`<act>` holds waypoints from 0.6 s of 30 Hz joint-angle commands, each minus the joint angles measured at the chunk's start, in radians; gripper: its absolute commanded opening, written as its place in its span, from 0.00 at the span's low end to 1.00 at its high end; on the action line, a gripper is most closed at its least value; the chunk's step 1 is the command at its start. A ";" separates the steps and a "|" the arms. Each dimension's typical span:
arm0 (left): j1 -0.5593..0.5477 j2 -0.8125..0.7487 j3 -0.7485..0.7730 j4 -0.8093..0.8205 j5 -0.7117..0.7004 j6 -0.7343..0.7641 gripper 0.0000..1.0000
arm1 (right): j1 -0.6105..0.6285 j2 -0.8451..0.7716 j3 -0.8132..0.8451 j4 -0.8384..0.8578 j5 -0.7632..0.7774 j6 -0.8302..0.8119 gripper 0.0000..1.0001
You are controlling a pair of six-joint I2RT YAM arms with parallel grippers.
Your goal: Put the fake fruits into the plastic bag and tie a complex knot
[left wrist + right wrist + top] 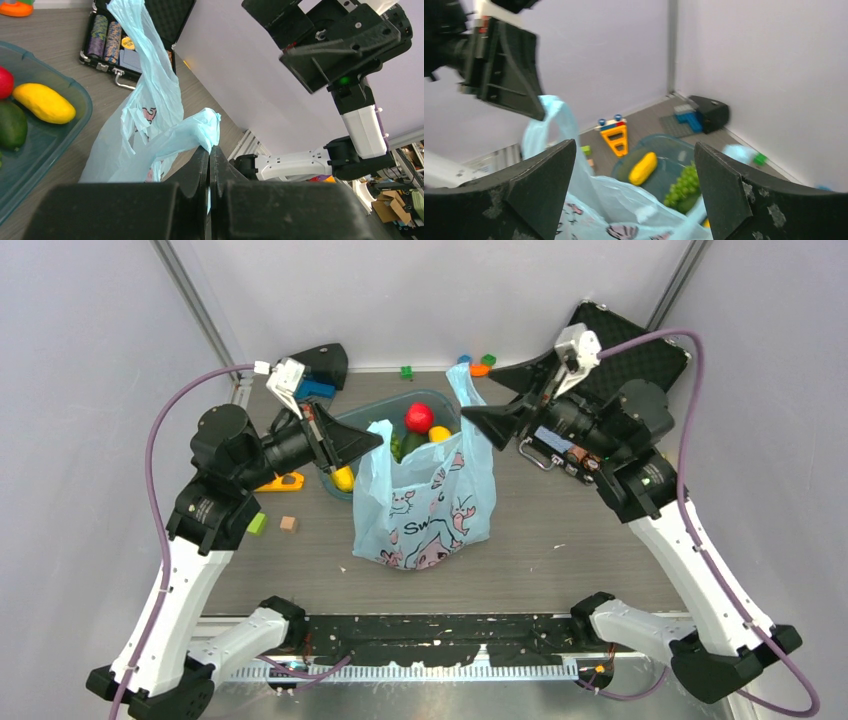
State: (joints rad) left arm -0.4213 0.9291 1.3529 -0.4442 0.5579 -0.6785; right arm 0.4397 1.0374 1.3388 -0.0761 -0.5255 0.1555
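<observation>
A grey tabletop [560,540] sits inside pale walls, with both arms bolted along the near edge. Each arm rises from its base and bends inward, so the two hands face each other over the middle.

Between them stands the light-blue bag [425,505], upright, with its cartoon print facing the near edge. The left hand [375,440] reaches in level from the left. Its fingers [200,165] are pressed flat together with a handle [200,131] of the bag pinched in the tips, and the plastic is pulled up and sideways. The right hand [477,392] comes in from the right at about the same height, fingers spread wide and holding nothing. The bag's other handle [463,385] stands up close by its fingertips.

Just behind the bag is a clear blue-tinted tub [372,412]. A red apple [419,417], a yellow fruit [439,433] and a dark green fruit [412,445] lie in it. The right wrist view also shows green grapes [681,185] there.

Farther back, small toy blocks [480,368] lie along the wall. An open black case [630,350] sits in the far right corner.
</observation>
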 commanded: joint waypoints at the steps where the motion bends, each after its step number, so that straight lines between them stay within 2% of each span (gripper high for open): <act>1: 0.010 -0.013 0.006 0.068 0.028 -0.012 0.00 | 0.125 0.050 0.000 0.141 -0.076 -0.005 0.96; 6: 0.013 -0.013 0.009 0.070 0.046 -0.010 0.00 | 0.236 0.154 -0.016 0.321 -0.188 0.078 0.96; 11: 0.015 -0.018 0.011 0.066 0.054 -0.003 0.00 | 0.319 0.248 -0.012 0.343 -0.193 0.077 0.96; 18: 0.016 -0.026 0.014 0.059 0.054 0.003 0.00 | 0.357 0.306 -0.031 0.360 -0.207 0.077 0.96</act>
State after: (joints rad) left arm -0.4103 0.9237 1.3533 -0.4377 0.5888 -0.6796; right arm 0.7761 1.3422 1.3048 0.2016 -0.7025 0.2214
